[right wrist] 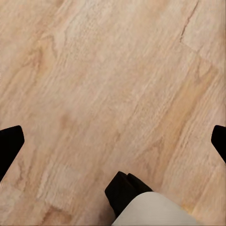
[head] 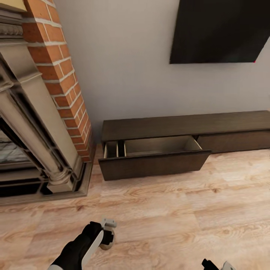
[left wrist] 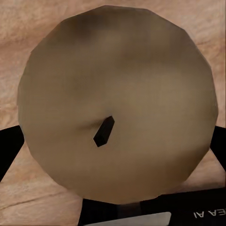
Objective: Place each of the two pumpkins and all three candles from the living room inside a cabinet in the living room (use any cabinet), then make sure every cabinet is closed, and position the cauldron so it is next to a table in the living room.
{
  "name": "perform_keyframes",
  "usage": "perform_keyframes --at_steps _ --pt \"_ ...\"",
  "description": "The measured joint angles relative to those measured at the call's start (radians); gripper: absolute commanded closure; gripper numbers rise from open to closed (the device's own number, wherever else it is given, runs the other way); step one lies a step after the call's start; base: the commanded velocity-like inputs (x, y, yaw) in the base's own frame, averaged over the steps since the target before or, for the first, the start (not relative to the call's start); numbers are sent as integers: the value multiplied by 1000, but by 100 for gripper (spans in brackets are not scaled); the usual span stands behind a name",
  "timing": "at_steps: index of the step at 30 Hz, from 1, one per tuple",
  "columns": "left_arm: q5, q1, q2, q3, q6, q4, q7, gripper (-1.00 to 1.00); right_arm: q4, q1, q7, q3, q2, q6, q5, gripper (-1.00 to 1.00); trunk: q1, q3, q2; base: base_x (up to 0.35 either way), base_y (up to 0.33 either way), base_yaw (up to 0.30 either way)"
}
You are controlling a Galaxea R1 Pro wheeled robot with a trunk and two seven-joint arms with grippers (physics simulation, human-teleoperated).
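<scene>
The left end effector (head: 107, 235) is gripping a candle (left wrist: 117, 106), its dark fingers (left wrist: 10, 148) pressing the round sides, low over the floor (head: 210, 210) well short of the cabinet (head: 180, 129). The candle is looking light, stiff and a little waxy-slick, so its sides are probably the best hold. The drawer (head: 153, 165) is standing pulled out, its visible compartments looking bare. The right end effector (right wrist: 115, 143) is hanging wide over the floor, holding nothing.

The one bit of lettering sits on the dark body of the left gripper (left wrist: 113, 141) in the left wrist view: pale letters cut off at the picture's edge, seen upside down, reading roughly "AI"; the rest is unreadable.
</scene>
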Motion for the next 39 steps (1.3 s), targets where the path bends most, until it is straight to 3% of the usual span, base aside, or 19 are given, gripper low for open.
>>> perform_keyframes --at_steps 12,31,35,39 --pt "0 1 -2 0 -19 0 -1 100 37 0 0 -17 7 -4 0 -100 0 -4 0 286 -84 -159" --pt "0 1 -3 0 -18 0 -1 100 40 0 -5 -18 10 -32 -5 -100 1 -4 0 10 -9 -277" --pt "-1 1 -4 1 -18 0 -1 100 41 0 -4 -18 9 -32 -26 -100 1 -2 0 0 0 -278" --pt "1 1 -9 1 -17 0 -1 100 44 0 -2 -46 9 -32 -47 -100 1 1 0 0 0 -276"
